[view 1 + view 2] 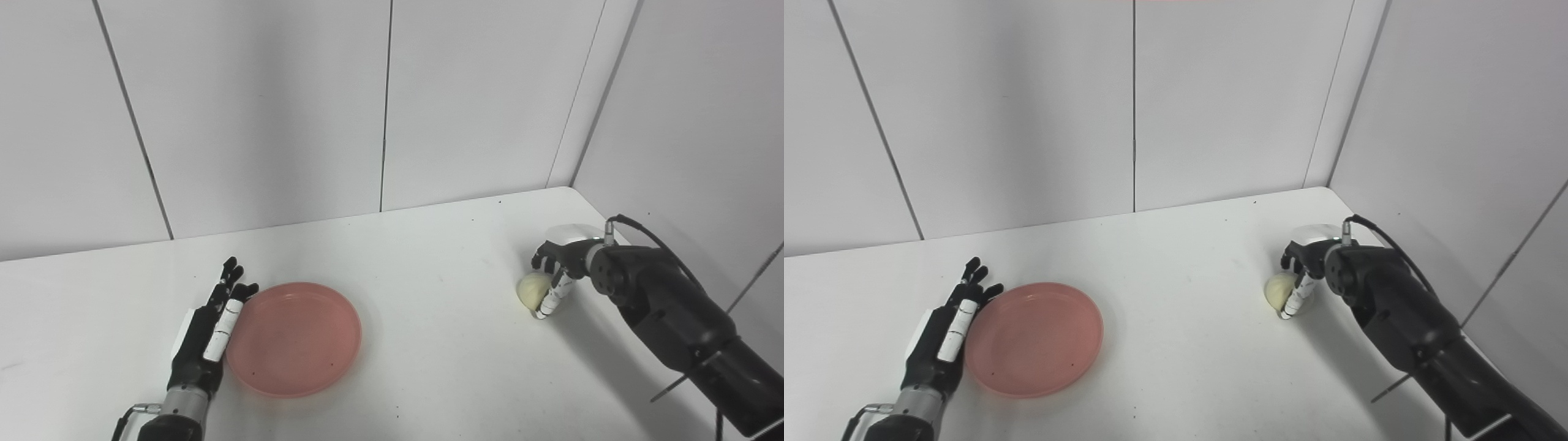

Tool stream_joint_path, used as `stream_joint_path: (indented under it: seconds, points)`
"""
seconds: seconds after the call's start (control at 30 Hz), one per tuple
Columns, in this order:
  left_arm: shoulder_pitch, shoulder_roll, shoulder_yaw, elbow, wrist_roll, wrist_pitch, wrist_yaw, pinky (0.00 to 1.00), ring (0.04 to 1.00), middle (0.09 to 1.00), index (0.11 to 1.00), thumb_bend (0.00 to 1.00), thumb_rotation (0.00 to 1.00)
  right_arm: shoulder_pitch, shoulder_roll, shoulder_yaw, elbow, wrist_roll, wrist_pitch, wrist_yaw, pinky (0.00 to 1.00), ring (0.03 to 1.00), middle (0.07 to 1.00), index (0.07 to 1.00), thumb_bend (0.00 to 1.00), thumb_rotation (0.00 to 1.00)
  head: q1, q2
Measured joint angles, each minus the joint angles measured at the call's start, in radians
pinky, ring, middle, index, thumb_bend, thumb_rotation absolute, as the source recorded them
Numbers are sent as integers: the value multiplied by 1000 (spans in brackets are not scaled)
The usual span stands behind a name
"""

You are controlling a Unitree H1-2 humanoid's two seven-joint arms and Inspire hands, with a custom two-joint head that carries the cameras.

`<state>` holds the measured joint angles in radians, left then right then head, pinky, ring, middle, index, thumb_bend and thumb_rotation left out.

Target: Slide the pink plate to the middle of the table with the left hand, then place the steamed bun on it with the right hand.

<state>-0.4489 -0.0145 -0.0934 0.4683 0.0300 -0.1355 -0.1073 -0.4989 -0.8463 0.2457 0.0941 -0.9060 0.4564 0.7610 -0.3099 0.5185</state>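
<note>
The round, shallow pink plastic plate (294, 339) lies empty on the white table (429, 275), left of centre. The left hand (208, 334) lies flat against its left rim, fingers straight, holding nothing. Far right, the right hand (560, 272) curls its fingers around the pale, round steamed bun (531, 289), which sits on the table.

We see both views evenly and brightly lit from above, the white tabletop (429, 257) nearly washed out. Soft, faint shadows lie right of the pink plate (294, 340) and beneath the right arm (674, 318). Focus is sharp throughout, with no motion blur. The wall panel seams lean outward toward the edges, suggesting wide-angle distortion.
</note>
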Motion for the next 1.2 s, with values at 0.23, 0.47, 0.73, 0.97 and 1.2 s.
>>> stream_joint_path:
  seconds: [0.23,0.47,0.73,0.97,1.2]
  points:
    - [-1,0,0,2,0,-1,0,872,876,993,1000,801,871,46,72,-59,4,-67,0,-161,374,416,504,694,651,34,2,0]
    - [0,0,-1,2,0,0,-1,857,873,995,1000,798,866,84,115,-118,4,-38,0,-276,267,347,479,519,541,2,3,2]
    - [2,1,-1,0,0,3,-1,831,860,995,1000,777,868,93,115,-125,20,17,0,-308,357,418,481,482,532,0,3,5]
    - [2,1,-1,0,0,3,-1,836,857,996,1000,774,868,93,108,-121,13,31,0,-299,350,412,483,485,529,0,3,5]
    - [2,0,-4,-2,0,5,-2,843,861,997,1000,772,870,92,88,-102,-10,36,0,-266,272,316,424,512,528,1,5,3]
